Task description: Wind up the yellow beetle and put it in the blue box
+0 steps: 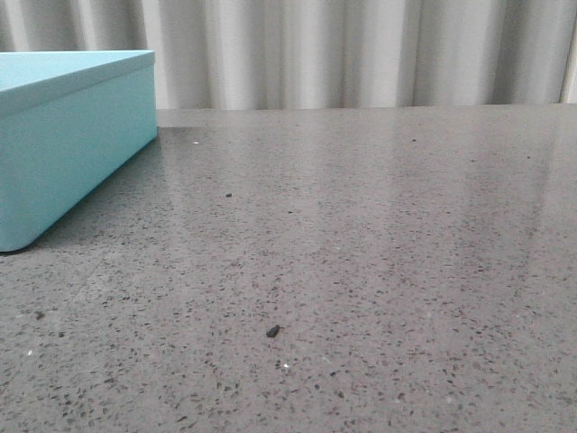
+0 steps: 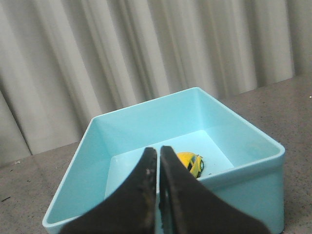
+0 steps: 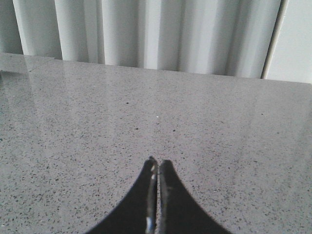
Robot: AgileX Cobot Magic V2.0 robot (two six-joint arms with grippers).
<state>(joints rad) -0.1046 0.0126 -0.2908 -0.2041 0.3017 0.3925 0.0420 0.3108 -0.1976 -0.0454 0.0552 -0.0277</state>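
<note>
The blue box (image 2: 229, 136) lies open below my left wrist camera, and its outer wall (image 1: 72, 153) fills the far left of the front view. Inside, on the box floor, rests the yellow beetle (image 2: 191, 164), partly hidden behind one finger. My left gripper (image 2: 158, 150) hangs above the near rim of the box, shut and holding nothing. In the right wrist view, my right gripper (image 3: 157, 163) is shut and empty over bare speckled tabletop. The front view shows neither gripper nor the beetle.
A grey speckled stone table (image 1: 361, 271) stretches from the box to the right. A pale pleated curtain (image 1: 361, 45) runs along the table's far edge. Small dark crumbs (image 1: 272, 331) lie on the surface near the front.
</note>
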